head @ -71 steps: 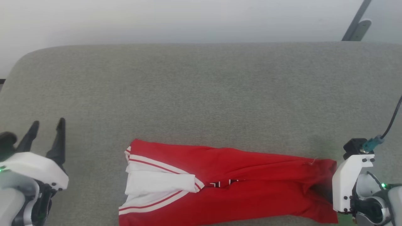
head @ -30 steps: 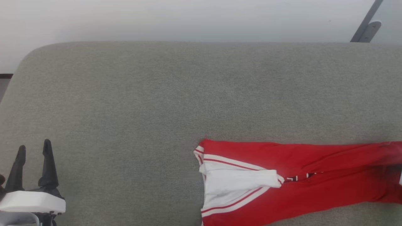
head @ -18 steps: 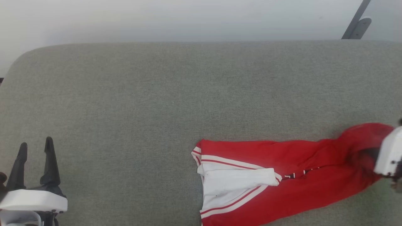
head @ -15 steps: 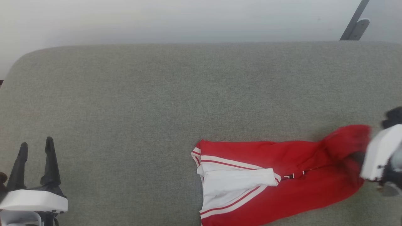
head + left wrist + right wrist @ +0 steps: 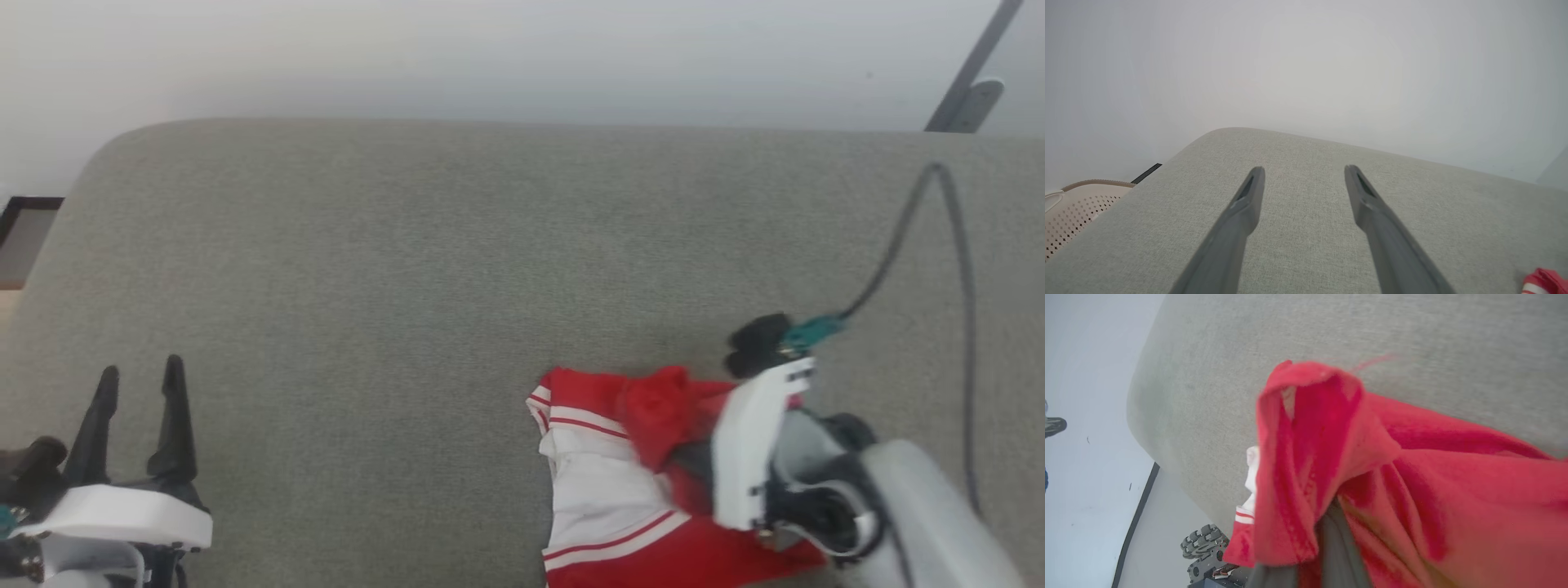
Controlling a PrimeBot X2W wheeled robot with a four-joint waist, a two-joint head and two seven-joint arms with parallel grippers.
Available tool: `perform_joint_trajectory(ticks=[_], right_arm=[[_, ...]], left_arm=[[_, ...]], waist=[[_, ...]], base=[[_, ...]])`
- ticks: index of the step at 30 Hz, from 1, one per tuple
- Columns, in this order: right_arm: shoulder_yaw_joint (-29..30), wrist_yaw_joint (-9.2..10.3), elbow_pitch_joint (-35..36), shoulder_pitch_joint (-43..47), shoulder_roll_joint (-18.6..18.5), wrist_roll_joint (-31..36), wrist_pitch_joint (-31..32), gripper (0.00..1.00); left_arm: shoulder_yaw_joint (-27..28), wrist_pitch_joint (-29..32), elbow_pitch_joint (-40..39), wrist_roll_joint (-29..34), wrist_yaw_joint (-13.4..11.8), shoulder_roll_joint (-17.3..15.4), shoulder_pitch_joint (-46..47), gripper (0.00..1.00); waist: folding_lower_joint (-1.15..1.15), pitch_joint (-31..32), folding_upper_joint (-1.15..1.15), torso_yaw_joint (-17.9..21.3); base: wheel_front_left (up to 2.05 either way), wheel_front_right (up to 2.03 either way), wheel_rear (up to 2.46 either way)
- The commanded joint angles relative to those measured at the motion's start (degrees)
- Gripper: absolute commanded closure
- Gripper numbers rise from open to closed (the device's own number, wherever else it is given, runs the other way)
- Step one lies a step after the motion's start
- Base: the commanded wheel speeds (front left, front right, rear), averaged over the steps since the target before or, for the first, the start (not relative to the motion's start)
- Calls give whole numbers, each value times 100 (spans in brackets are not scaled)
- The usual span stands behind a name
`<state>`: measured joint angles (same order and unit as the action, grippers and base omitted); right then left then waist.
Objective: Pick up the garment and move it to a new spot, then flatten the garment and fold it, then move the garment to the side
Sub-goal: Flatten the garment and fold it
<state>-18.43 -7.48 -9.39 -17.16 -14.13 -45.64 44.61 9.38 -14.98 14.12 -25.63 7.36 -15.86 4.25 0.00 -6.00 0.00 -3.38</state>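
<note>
My right gripper [image 5: 700, 467] is clamped on the bunched red hem end of the garment [image 5: 600, 498]. The garment lies by the front edge of the grey padded surface [image 5: 408, 261], right of middle, with its white sleeve toward the left edge. I judge this a fold, so I'd carry the hem low and level onto the striped end, then let go. My left gripper [image 5: 140, 367] hovers near the front left corner with its jaws apart, holding nothing.

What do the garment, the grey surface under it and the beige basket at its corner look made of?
The garment: thin soft fabric, likely knit, matte; it bunches into loose folds. The grey surface: woven upholstery cloth, matte, fine speckled weave, rounded padded-looking corner. The beige basket: probably rigid plastic, smooth, with rows of small holes.
</note>
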Motion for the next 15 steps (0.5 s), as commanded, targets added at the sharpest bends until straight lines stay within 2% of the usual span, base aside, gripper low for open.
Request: perform_joint_trajectory(ticks=[1,5,14,15], right_arm=[[-188,-3,-110,-130,116,108,-104,100],[-599,-3,-489,-346,399,224,-277,100],[-1257,-3,-1610,-821,721,584,-897,100],[-1270,-3,-1766,-883,727,685,-1007,89]], left_arm=[[-62,-22,16,-7,18,5,111,0],[-209,-22,62,-2,17,15,211,0],[-336,-22,160,-67,16,49,342,0],[-338,-21,175,-81,16,55,352,0]], waist=[[0,26,0,-96],[0,37,0,-234],[0,17,0,-429],[0,16,0,-439]], base=[[0,0,0],[0,0,0],[0,0,0],[0,0,0]])
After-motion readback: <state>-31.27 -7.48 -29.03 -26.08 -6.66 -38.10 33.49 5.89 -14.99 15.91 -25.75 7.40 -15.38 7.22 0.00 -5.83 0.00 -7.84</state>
